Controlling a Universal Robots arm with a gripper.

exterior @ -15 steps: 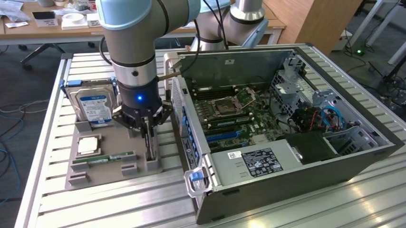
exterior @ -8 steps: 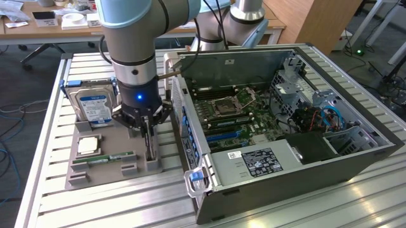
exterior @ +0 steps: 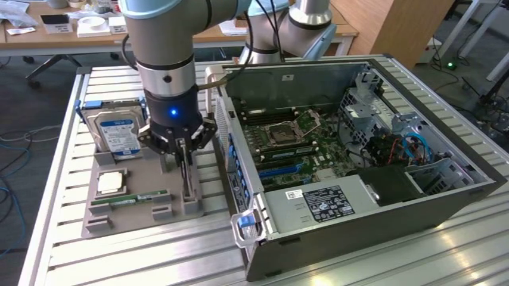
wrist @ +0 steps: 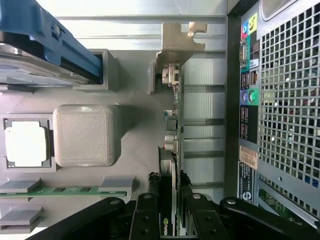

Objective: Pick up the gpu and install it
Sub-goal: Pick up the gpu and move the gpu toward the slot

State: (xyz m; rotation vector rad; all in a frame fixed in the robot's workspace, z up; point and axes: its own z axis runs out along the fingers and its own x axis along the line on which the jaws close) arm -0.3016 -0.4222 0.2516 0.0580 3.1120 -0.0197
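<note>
The gpu [exterior: 187,177] is a thin dark card standing on edge in a slot of the grey holder tray [exterior: 131,223], at the exterior view's left of the open computer case [exterior: 445,205]. My gripper [exterior: 183,150] reaches straight down onto the card. In the wrist view its black fingers [wrist: 148,207] press on both faces of the gpu [wrist: 172,145], so my gripper [wrist: 170,192] is shut on it. The card's silver end bracket [wrist: 177,42] sticks out at its far end. The card still stands in its slot.
The tray also holds a hard drive with a blue-white label [exterior: 118,131], a square processor [exterior: 111,182] and a green memory stick [exterior: 131,198]. The case's rear panel [wrist: 280,100] is close beside the card. The motherboard [exterior: 294,149] lies exposed inside the case.
</note>
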